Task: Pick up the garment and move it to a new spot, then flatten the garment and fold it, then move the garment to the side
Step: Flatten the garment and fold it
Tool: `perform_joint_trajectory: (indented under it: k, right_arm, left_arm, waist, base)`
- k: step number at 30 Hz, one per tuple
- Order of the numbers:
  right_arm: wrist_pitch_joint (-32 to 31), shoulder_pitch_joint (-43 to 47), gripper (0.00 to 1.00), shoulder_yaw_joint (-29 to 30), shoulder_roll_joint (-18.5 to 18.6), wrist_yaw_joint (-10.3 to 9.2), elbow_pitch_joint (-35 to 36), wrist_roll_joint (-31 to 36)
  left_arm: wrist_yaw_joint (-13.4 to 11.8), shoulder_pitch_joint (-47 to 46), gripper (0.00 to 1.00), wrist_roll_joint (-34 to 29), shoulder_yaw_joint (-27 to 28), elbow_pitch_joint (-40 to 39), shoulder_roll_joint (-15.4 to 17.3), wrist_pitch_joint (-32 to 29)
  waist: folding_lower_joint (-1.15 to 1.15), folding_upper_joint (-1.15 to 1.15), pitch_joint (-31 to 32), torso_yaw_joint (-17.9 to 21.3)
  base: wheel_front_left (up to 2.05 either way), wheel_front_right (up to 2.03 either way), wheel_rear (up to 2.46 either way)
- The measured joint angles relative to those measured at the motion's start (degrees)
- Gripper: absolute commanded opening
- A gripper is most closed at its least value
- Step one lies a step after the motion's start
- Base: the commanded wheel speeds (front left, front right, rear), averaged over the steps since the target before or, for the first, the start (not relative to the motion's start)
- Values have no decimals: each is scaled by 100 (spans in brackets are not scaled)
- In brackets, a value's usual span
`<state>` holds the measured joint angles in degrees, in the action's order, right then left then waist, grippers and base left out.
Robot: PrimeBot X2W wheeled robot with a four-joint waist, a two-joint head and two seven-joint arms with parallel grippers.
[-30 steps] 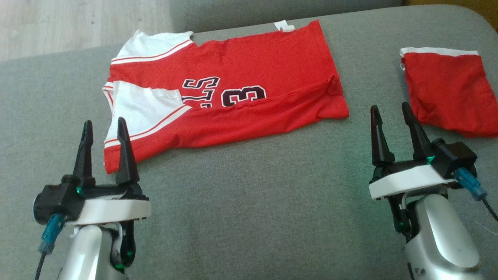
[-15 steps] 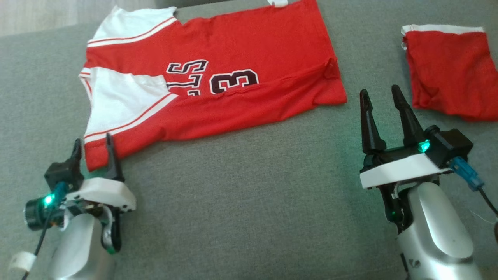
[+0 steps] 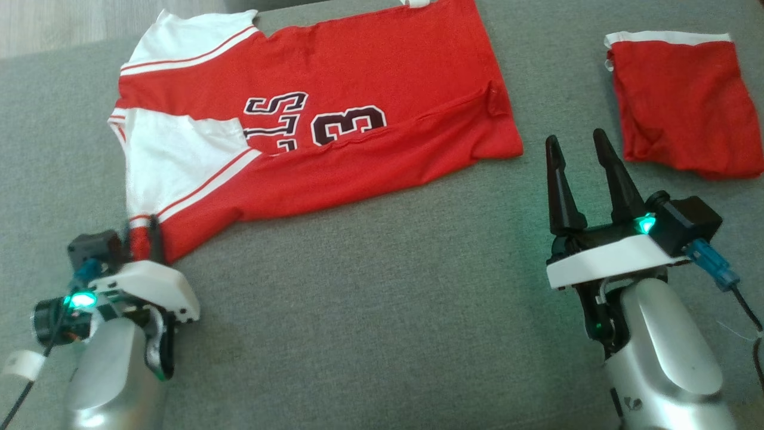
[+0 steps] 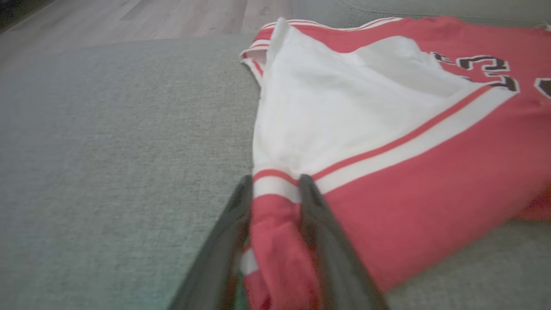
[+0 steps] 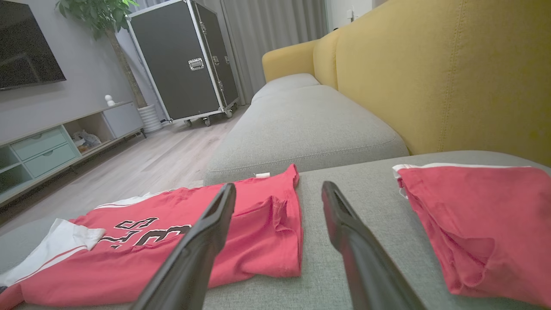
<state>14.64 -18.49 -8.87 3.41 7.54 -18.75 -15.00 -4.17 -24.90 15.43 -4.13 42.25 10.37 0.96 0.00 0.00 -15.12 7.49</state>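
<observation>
The garment (image 3: 358, 77) is a red and white jersey with dark numerals, spread flat across the grey sofa cushion (image 3: 388, 310). My left gripper (image 3: 142, 230) is at its near left corner, and that red hem with its white stripe is bunched between the two dark fingers. The left wrist view shows the garment (image 4: 409, 172) pinched in the left gripper (image 4: 275, 183), jaws drawn in against the cloth. My right gripper (image 3: 574, 137) hovers open just right of the jersey's right edge, with nothing in it. In the right wrist view the right gripper (image 5: 279, 186) points past the garment (image 5: 241, 241).
A second red cloth (image 3: 680, 119) with a white band lies folded at the far right of the cushion. The yellow sofa back (image 5: 430, 77) rises behind it. Wooden floor (image 5: 172, 159), a black wheeled case (image 5: 185, 64) and a low cabinet lie beyond the sofa.
My left gripper has dropped forward onto the jersey's near left corner and its fingers have drawn in around the hem. The head camera tilted down. The right gripper stayed open in place.
</observation>
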Motion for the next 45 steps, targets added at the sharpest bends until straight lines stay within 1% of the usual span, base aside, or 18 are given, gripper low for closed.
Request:
perform_joint_trajectory:
  k: [1,4,8,12,15,19,23,28,33,34,35,37,41,45]
  right_arm:
    - [0,-3,100,-3,0,0,-29,-4]
    - [0,-30,100,-3,0,0,-186,-3]
    - [-7,-216,100,46,0,-1,-530,108]
    - [-398,-531,100,248,0,-1,-979,250]
    - [-809,-845,100,411,1,-1,-1419,303]
    - [-1367,-1316,100,449,1,-1,-2078,236]
    - [-1770,-1763,100,339,5,-1,-2773,-101]
    - [-2047,-2199,100,179,5,-1,-3640,-291]
    - [-2074,-2659,100,101,24,-1,-4311,-302]
    - [-2075,-2738,39,60,25,-1,-4410,-319]
    - [-2008,-2809,0,21,25,-1,-4517,-236]
    - [-1827,-2906,0,24,24,0,-4729,70]
    - [-1559,-2934,0,63,19,-1,-4977,287]
    - [-1391,-2933,0,74,41,-1,-5071,391]
  left_arm:
    - [55,-3,0,0,-37,-5,0,-7]
    - [69,18,0,0,-99,-46,1,141]
    - [138,112,0,-3,-142,-300,13,571]
    - [272,57,0,-60,-237,-840,44,984]
    - [298,-20,0,-159,-357,-1207,52,1121]
    - [301,-69,0,-225,-499,-1551,46,1174]
    - [319,-69,0,-243,-613,-1716,21,1174]
    - [337,-69,0,-248,-761,-1804,-25,1176]
    - [367,-69,0,-248,-844,-1778,-30,1172]
    - [367,-69,0,-247,-845,-1746,-32,1171]
    - [367,-69,0,-246,-843,-1704,-29,1167]
    - [366,-68,0,-238,-839,-1630,-21,1163]
    - [358,-54,0,-194,-792,-1443,-12,1099]
    - [357,23,0,-73,-693,-1281,37,1062]
  waist:
    - [0,0,13,1]
    - [0,0,68,2]
    - [0,0,137,-20]
    - [0,0,149,-73]
    - [0,0,128,-128]
    - [0,0,86,-206]
    - [1,0,42,-307]
    - [0,0,0,-468]
    - [0,0,-38,-614]
    - [0,0,-44,-636]
    - [0,0,-47,-650]
    - [1,0,-36,-660]
    - [1,0,59,-646]
    - [0,0,219,-579]
  base:
    - [0,0,0]
    - [0,0,0]
    - [0,0,0]
    - [0,0,0]
    - [0,0,0]
    - [0,0,0]
    - [0,0,0]
    - [0,0,0]
    - [0,0,0]
    - [0,0,0]
    - [0,0,0]
    - [0,0,0]
    - [0,0,0]
    - [0,0,0]
